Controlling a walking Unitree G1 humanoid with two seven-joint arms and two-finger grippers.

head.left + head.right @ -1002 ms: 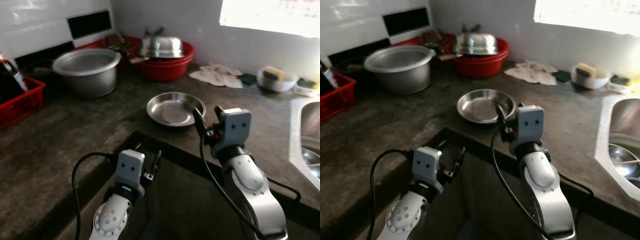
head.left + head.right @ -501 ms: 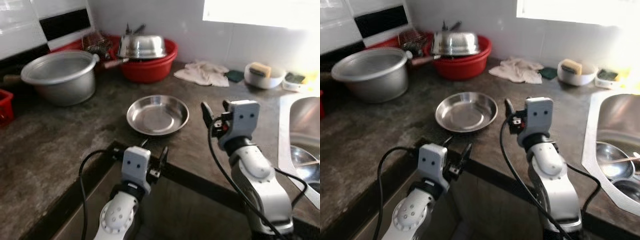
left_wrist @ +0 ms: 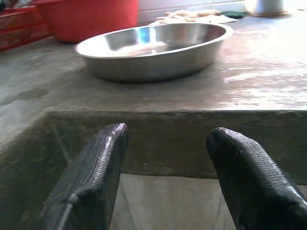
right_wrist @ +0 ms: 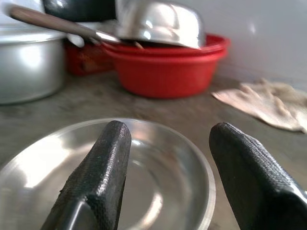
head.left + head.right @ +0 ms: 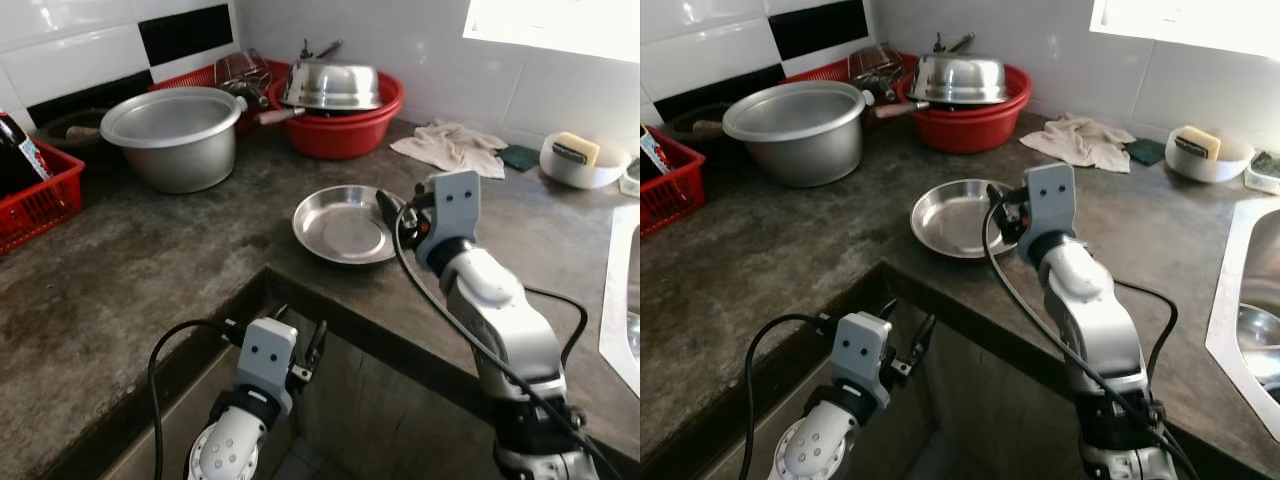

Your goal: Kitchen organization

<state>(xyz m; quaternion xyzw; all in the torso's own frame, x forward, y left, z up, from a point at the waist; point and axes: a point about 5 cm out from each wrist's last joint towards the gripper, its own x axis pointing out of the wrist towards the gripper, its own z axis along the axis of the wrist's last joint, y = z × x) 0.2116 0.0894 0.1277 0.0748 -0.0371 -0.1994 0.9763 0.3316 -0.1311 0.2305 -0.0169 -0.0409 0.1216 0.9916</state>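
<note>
Hovering over steel plate (image 5: 345, 224) rim — right gripper (image 4: 165, 177), fingers apart | left gripper (image 3: 168, 182) — apart, below counter edge (image 3: 192, 115)

The right gripper (image 5: 388, 207) and its arm cover the plate's (image 5: 345, 225) rim at 3 o'clock. The red crate (image 5: 38, 200) at 9 o'clock is cut by the picture's edge, and the bottle (image 5: 14, 150) in it is only partly seen. The sink (image 5: 1252, 310) at 3 o'clock is cut off too, its contents too partial to tell. An upturned steel bowl (image 5: 330, 84) hides what lies in the red basin (image 5: 345, 130). The thing in the white dish (image 5: 580, 160) at 2 o'clock is a yellow sponge. In the right wrist view the near plate rim is blurred.
</note>
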